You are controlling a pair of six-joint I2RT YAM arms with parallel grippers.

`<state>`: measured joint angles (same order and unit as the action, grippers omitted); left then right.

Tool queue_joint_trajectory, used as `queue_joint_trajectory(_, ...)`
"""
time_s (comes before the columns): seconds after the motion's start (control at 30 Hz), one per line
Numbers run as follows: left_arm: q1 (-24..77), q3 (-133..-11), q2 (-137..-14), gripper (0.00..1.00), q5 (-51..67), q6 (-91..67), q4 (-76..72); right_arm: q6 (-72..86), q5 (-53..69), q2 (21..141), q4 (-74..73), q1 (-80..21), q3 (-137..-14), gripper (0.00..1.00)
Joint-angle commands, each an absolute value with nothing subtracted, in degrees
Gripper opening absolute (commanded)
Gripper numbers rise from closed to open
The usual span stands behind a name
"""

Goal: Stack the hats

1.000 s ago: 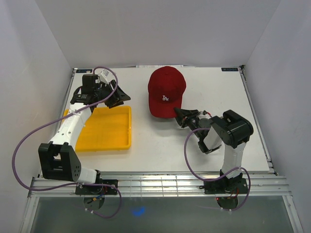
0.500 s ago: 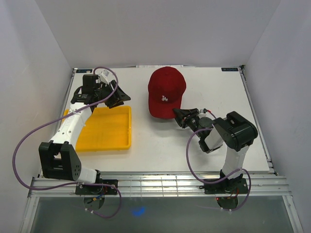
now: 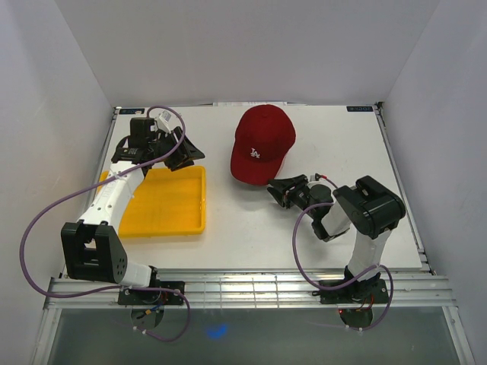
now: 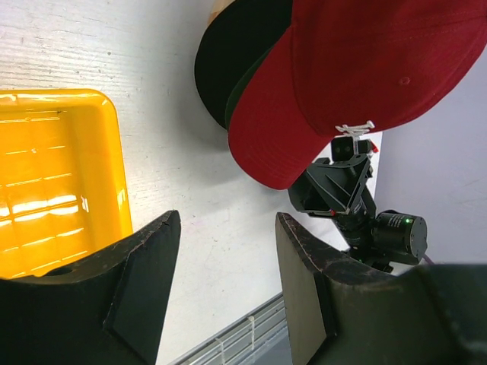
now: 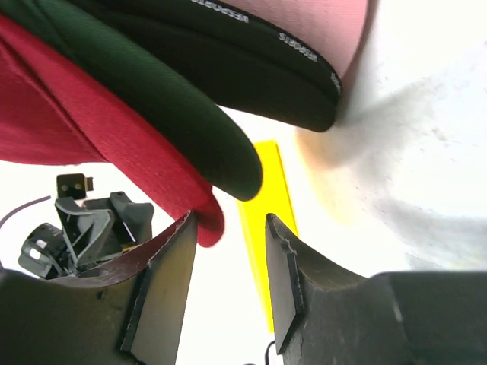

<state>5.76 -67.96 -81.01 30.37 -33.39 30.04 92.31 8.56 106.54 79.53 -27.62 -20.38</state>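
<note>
- Hovering over the far rim of the yellow tray point(image 3: 163, 205), the left gripper point(image 3: 179, 152) has its jaws spread with nothing between them. It has not stirred in the last second, and the caps lie well ahead of its fingertips.
- The red cap point(image 3: 262, 141) tops the pile. The dark green cap point(image 4: 247, 91) and a black cap point(image 4: 224, 61) peek out beneath its brim.
- The right gripper point(image 3: 280, 190) has widened its jaws and drawn back slightly. The red brim's edge now sits just ahead of the gap, unpinched, and the cap has turned a little.
- This reads as a release: the red cap is still on the stack. A fourth cap cannot be made out.
</note>
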Motion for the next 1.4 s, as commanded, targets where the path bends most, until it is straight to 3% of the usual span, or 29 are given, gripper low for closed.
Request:
queue_joint_trajectory(0.0, 6.06, -67.76, -79.72, 0.63, 30.06, -32.43, 30.06, 89.47, 9.4, 106.17, 74.27, -27.6, -19.25, 0.46)
queue_joint_trajectory(0.3, 5.98, -68.11, -79.81, 0.63, 30.15, -32.35, 30.15, 85.96, 10.37, 99.5, 67.16, -25.49, -19.77, 0.48)
queue_joint_trajectory(0.53, 6.06, -69.34, -79.19, 0.64, 29.88, -31.2, 31.46, 79.55, 10.28, 85.99, 52.06, -23.82, -21.26, 0.5)
queue_joint_trajectory(0.9, 6.06, -70.74, -73.48, 0.68, 31.29, -29.36, 34.1, 49.24, 9.68, 60.77, 9.35, -21.1, -33.47, 0.67)
queue_joint_trajectory(0.97, 6.06, -71.1, -71.82, 0.68, 31.11, -28.83, 35.15, 45.2, 7.83, 57.24, 3.81, -20.83, -37.42, 0.77)
queue_joint_trajectory(1.0, 6.06, -71.1, -71.28, 0.68, 30.85, -28.65, 35.42, 41.26, 7.3, 54.08, -1.18, -20.74, -38.92, 0.9)
queue_joint_trajectory(1.23, 6.24, -71.45, -65.22, 0.68, 29.37, -26.55, 40.41, 29.36, -2.18, 46.94, -24.93, -20.74, -53.69, 0.89)
queue_joint_trajectory(1.37, 6.24, -71.72, -63.28, 0.68, 28.83, -26.01, 42.36, 26.11, -4.75, 44.04, -29.18, -20.74, -58.35, 0.89)
